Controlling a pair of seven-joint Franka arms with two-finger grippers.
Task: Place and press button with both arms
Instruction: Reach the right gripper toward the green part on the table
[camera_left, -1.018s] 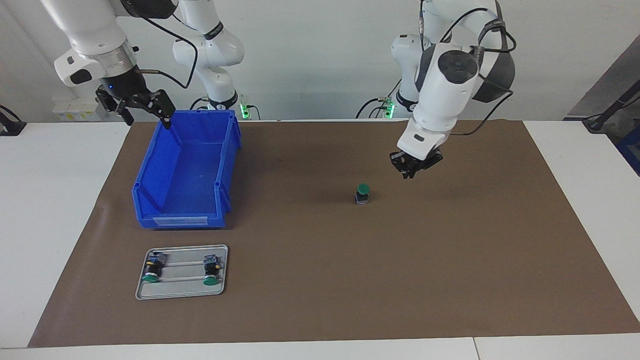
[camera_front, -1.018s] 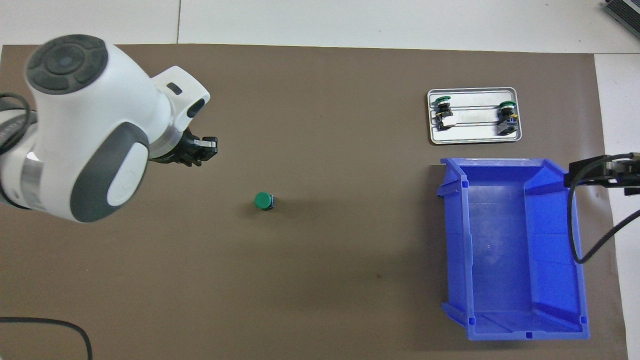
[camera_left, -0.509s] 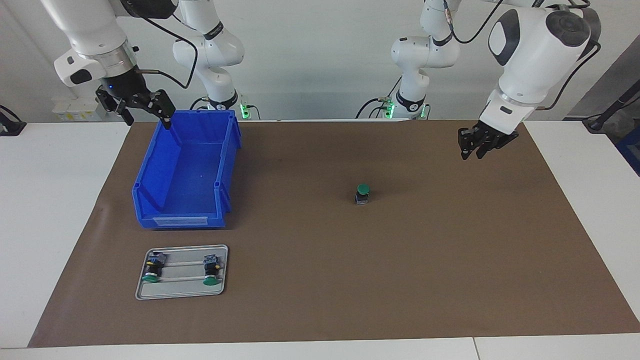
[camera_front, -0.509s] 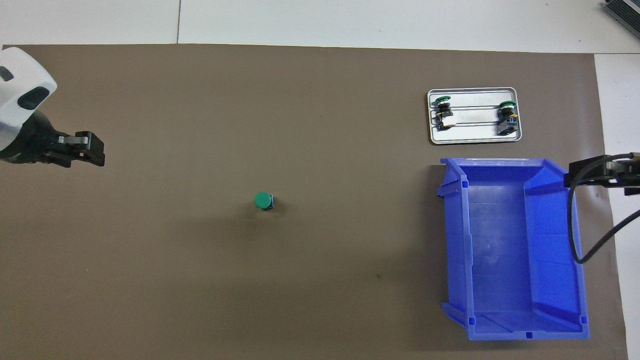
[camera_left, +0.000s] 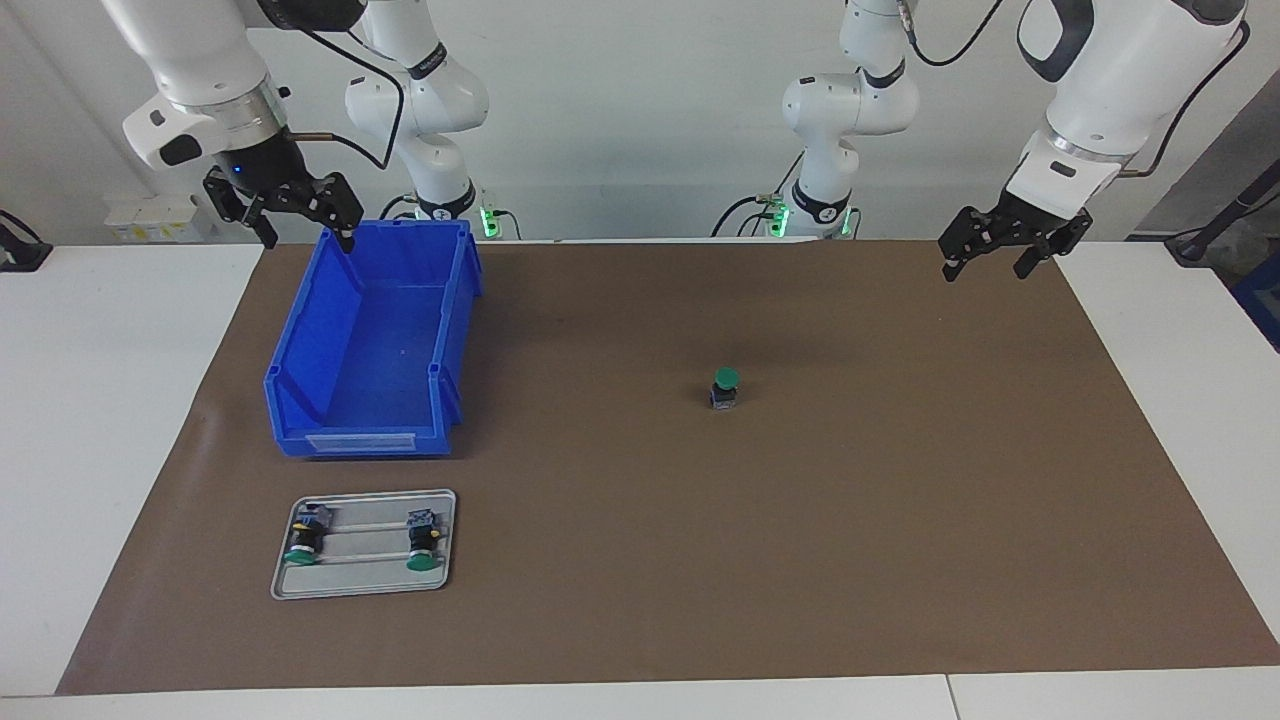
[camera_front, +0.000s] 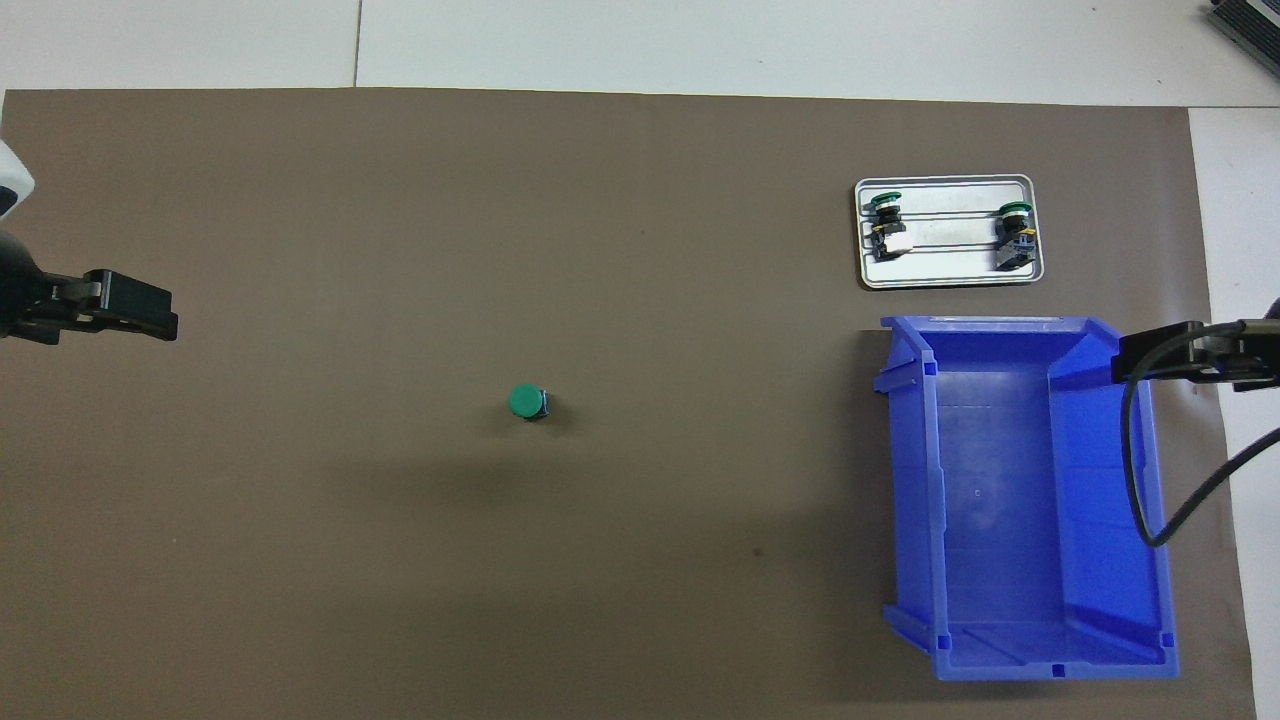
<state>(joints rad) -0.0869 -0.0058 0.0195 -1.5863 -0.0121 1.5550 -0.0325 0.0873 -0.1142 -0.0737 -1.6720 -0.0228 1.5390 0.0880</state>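
Standing upright on the brown mat (camera_left: 900, 520), the green-capped button (camera_left: 725, 387) is untouched. The left tool (camera_left: 985, 252) hangs spread apart over the mat's side. The right tool (camera_left: 300, 218) gapes over the blue bin (camera_left: 372, 340).

button (camera_left: 726, 388) (camera_front: 527, 402) | look: round green mushroom cap on a short black body, blue-grey block at its base | pose: you see it upright, cap up | place: mid-mat on the brown mat (camera_left: 800, 560), standing alone | contact: nothing touches it; you find both arms well apart from it
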